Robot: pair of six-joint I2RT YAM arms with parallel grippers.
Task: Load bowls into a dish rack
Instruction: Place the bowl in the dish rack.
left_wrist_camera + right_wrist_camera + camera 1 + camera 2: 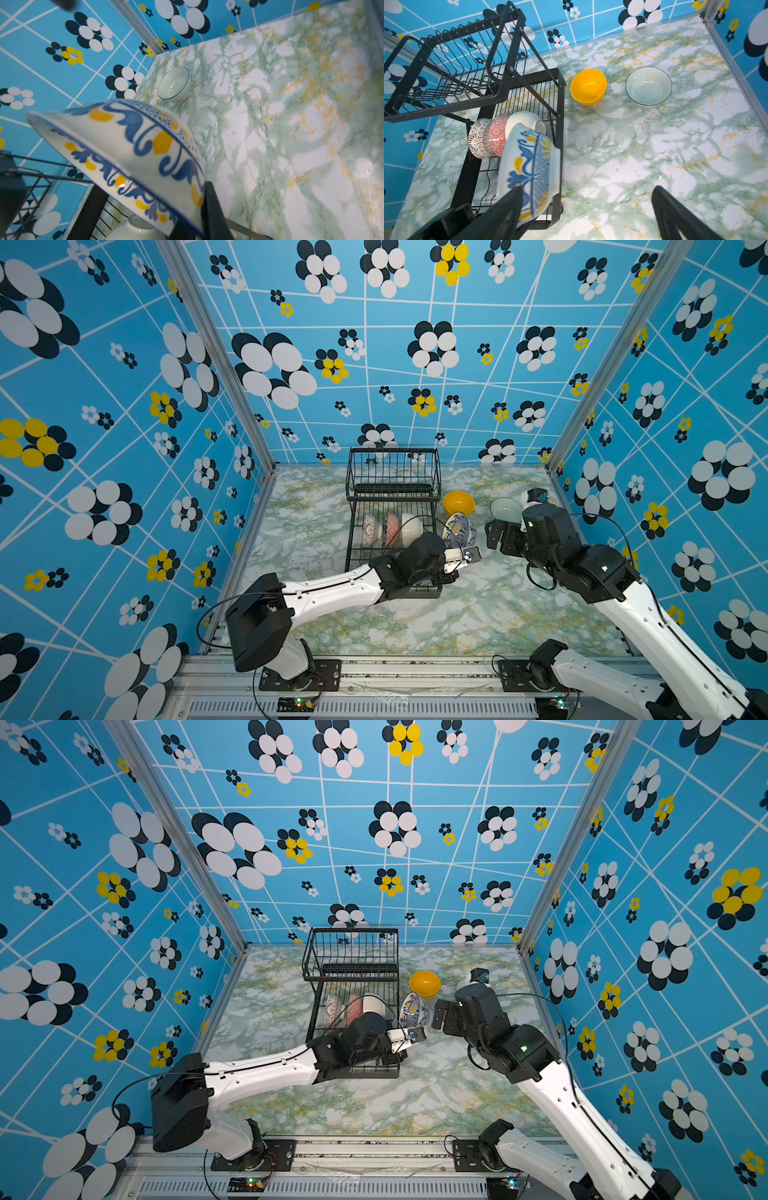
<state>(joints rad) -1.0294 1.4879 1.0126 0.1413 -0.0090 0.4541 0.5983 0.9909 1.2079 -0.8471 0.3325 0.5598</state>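
By left gripper [463,551], blue-yellow bowl [459,529] pinched at rim, tipped on its side, held at right edge of dish rack [559,124], near cream-white bowl [525,120]. Right gripper [586,189] spread wide, nothing held. Bowl to be moved slowly over low tray, stood on edge, slid in next to cream-white bowl, not bumped. Pinch to be let go only once bowl is resting on wires
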